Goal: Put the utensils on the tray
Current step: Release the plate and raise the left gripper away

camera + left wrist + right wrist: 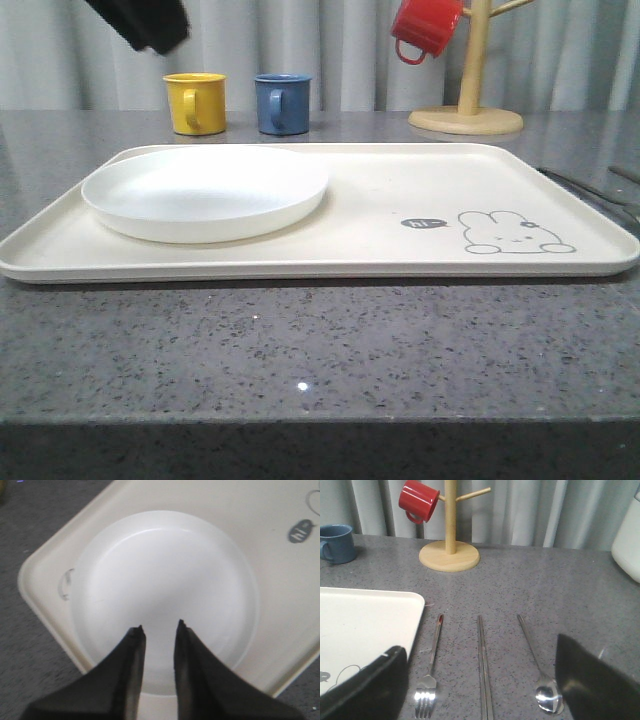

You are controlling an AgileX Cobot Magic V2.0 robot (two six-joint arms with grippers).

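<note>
The cream tray (400,255) with the rabbit drawing lies across the grey table. A round white plate (205,190) rests on the tray's left part. Above the plate (165,580) hangs my left gripper (160,626), nearly closed and holding nothing; its dark arm (140,25) shows at the top left. Beside the tray's right edge (370,620) the fork (432,665), the chopsticks (482,680) and the spoon (540,680) lie side by side on the table. My right gripper (477,645) hovers over them, wide open and empty, with the fork, chopsticks and spoon showing between its fingers.
A yellow mug (195,102) and a blue mug (282,103) stand behind the tray. A red mug (428,25) hangs on a wooden mug tree (468,95) at the back right. A white object (627,540) stands far right. The table's front edge is close.
</note>
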